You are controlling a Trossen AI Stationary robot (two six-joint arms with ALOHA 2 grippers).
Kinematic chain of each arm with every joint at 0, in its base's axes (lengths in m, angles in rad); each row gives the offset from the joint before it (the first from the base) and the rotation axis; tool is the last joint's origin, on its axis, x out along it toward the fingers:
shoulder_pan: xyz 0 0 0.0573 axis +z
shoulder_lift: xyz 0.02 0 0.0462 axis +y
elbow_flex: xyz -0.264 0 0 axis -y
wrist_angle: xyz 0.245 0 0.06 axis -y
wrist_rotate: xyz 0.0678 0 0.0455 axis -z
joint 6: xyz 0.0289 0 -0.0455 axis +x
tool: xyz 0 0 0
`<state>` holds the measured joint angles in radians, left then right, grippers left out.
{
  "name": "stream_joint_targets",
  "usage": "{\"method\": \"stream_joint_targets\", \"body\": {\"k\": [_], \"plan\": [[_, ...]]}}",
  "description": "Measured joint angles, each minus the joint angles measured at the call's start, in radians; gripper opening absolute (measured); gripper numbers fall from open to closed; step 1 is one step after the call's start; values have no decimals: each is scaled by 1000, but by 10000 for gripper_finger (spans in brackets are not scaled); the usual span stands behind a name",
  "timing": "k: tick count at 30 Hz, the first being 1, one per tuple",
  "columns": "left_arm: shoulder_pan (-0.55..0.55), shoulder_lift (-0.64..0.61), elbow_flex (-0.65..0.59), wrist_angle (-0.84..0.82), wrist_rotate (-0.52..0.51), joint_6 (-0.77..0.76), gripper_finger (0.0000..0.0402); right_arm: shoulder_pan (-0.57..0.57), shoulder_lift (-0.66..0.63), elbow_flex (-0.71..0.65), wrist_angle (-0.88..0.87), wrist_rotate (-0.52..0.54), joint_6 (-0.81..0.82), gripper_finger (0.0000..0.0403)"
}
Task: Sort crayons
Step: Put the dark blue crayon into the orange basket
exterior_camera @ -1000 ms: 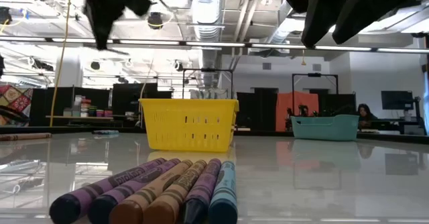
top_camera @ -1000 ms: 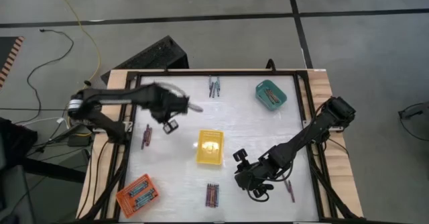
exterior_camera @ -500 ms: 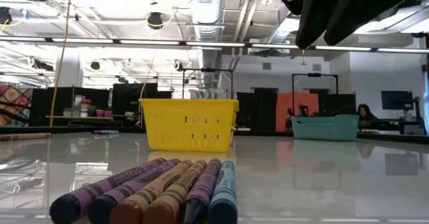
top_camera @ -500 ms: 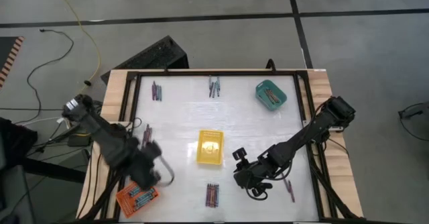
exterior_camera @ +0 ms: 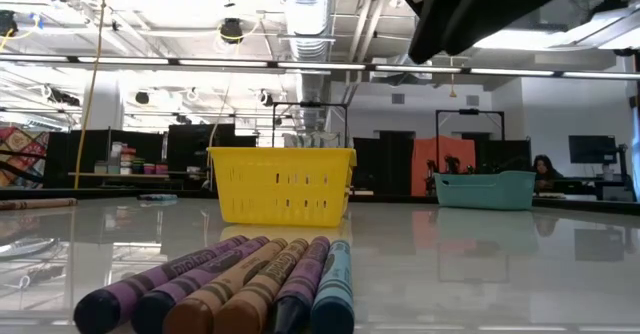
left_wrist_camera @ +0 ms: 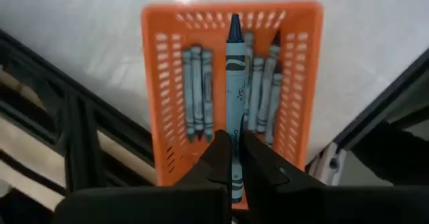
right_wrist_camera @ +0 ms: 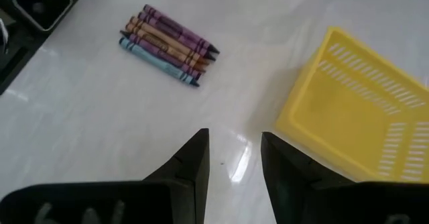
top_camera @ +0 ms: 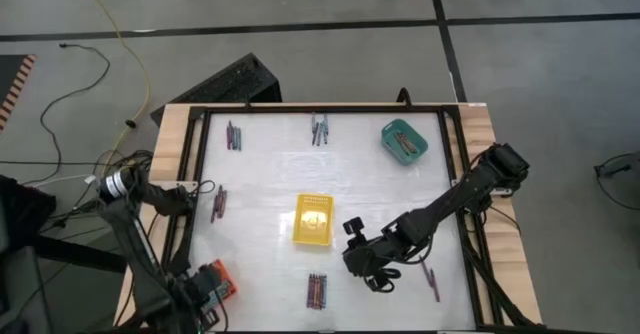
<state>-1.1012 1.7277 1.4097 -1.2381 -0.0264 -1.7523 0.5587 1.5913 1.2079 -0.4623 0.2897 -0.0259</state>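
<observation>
My left gripper (left_wrist_camera: pixel 232 158) is over the orange tray (left_wrist_camera: pixel 158 103) at the table's near left corner (top_camera: pixel 213 280) and is shut on a blue crayon (left_wrist_camera: pixel 234 76). Several blue-grey crayons (left_wrist_camera: pixel 196 90) lie in that tray. My right gripper (right_wrist_camera: pixel 234 158) hangs open above the table between the yellow tray (right_wrist_camera: pixel 365 110) and a row of purple, brown and blue crayons (right_wrist_camera: pixel 167 46), touching neither. In the high view it is right of the yellow tray (top_camera: pixel 313 220). More crayon groups (top_camera: pixel 233 134) lie flat on the table. My left gripper pinches the blue crayon between its two fingers near the blunt end (left_wrist_camera: pixel 234 150). The fingers point down from above. The crayon reaches out past the fingertips with its pointed tip (left_wrist_camera: pixel 234 23) away from them. It looks bigger and nearer than the crayons lying in the orange tray.
A teal tray (top_camera: pixel 404 141) with crayons stands at the far right. Loose crayon groups lie at the far middle (top_camera: pixel 319 129), the left (top_camera: pixel 217 202), the near middle (top_camera: pixel 316 291) and the near right (top_camera: pixel 432 279). A dark frame (top_camera: pixel 190 189) rims the table.
My left gripper has swung from the far left part of the table toward the near edge and a little down, ending over the orange tray at the near left corner. My right gripper has stayed about where it was.
</observation>
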Motion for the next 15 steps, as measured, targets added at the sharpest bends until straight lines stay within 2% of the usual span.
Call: {"method": "stream_joint_targets", "body": {"k": [6, 10, 15], "plan": [[-55, 43, 0, 37, -8, -67, 0, -11, 0, 0, 5, 0, 7, 132], [-81, 45, -8, 47, -57, -121, 0, -15, 0, 0, 7, 0, 26, 132], [-94, 46, -8, 21, -84, -165, 30, -19, 0, 0, 12, 0, 36, 132]]}}
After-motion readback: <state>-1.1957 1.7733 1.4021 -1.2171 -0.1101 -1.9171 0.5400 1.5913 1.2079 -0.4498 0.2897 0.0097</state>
